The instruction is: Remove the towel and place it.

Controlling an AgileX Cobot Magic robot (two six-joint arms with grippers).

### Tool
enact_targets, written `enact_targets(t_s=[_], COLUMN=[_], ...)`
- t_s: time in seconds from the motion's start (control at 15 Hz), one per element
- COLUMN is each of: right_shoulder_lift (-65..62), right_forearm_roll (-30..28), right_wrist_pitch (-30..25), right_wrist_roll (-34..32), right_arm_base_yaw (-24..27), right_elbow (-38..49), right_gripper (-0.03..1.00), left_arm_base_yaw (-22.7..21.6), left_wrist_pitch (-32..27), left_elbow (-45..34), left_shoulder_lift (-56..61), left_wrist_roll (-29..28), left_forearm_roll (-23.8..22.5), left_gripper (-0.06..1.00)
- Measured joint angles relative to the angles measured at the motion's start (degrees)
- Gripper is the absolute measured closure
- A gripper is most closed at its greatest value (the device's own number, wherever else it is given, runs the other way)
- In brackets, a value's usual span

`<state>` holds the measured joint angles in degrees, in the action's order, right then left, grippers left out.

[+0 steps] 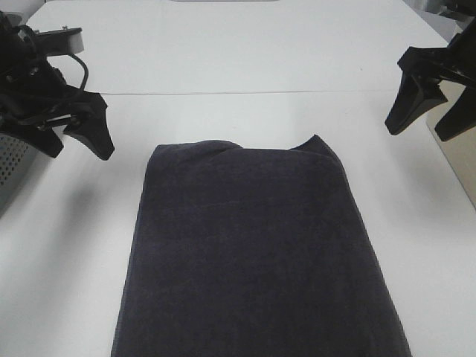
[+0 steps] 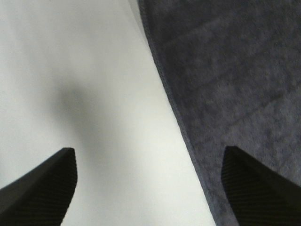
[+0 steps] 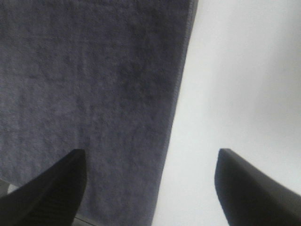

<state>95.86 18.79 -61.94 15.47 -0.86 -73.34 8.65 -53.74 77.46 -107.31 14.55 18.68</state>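
Note:
The towel (image 1: 253,253), a dark charcoal-grey plush cloth, lies flat on the white table (image 1: 238,111) and runs off the near edge of the exterior view. Its far edge is slightly rumpled. My left gripper (image 1: 74,145) is open and empty, held above the table to the left of the towel's far left corner. My right gripper (image 1: 428,123) is open and empty, held above the table to the right of the far right corner. The left wrist view shows the towel's edge (image 2: 235,94) beside open fingers (image 2: 42,188). The right wrist view shows the towel (image 3: 84,84) and open fingers (image 3: 249,188).
A grey perforated metal box (image 1: 11,167) sits at the table's left edge under the left arm. The table's right edge (image 1: 450,160) runs close under the right gripper. A seam crosses the table behind the towel.

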Motion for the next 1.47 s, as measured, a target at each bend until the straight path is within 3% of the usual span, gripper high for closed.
enact_targets(t_s=[0.13,0.47,0.6,0.8,1.47], right_shoulder_lift=[5.7,22.1,32.0,40.6,48.5], right_forearm_roll=[5.4,6.8,7.6,8.3,14.6], right_wrist_pitch=[0.2,-1.1,-5.2,-7.3,-7.9], right_wrist_roll=[5.3,10.2,10.3,10.3,11.6], right_arm_base_yaw=[2.7,3.3,3.3,3.3,3.5], right_elbow=[-3.7,-17.5,-29.4,-38.3,-41.2], right_gripper=[0.23,0.23,0.23,0.23,0.24], left_arm_base_yaw=[-3.2,-4.2,-4.2,-4.2,-4.2], left_wrist_pitch=[0.2,-0.1,-1.5,-3.4,-3.6], left_elbow=[3.6,18.0,26.1,31.6,34.1], left_shoulder_lift=[-4.5,-18.6,-26.2,-32.1,-35.6], left_wrist_roll=[4.2,10.5,10.7,10.7,11.1], left_forearm_roll=[4.8,15.4,17.2,18.7,21.9], left_gripper=[0.15,0.15,0.15,0.15,0.15])
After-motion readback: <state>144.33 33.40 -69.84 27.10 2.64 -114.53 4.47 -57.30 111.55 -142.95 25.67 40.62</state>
